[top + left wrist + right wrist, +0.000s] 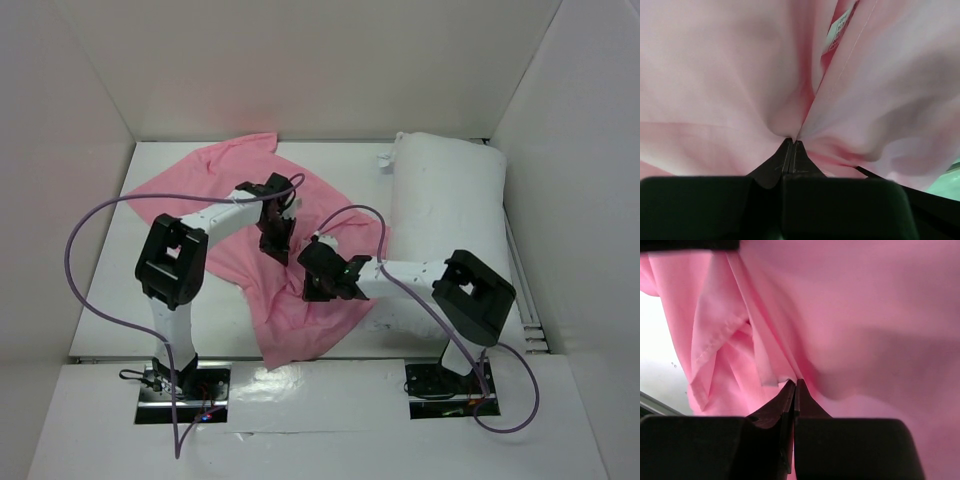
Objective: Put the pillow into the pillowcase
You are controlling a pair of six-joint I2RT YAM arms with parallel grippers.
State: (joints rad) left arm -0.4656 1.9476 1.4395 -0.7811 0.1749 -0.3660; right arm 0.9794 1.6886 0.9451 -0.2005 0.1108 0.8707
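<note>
Up close, our left gripper (792,142) pinches a fold of the pillowcase (715,75), with a white label (838,29) by its seam. Our right gripper (795,383) pinches pink cloth too. Only from above do we see the pillow (445,195), just right of the pillowcase, on the white table (110,325) between white walls (300,60).

One pillow (445,195), one pillowcase (210,190), one bench (340,165). Two arms (175,265), each with one claw: left claw (276,243), right claw (312,268).
</note>
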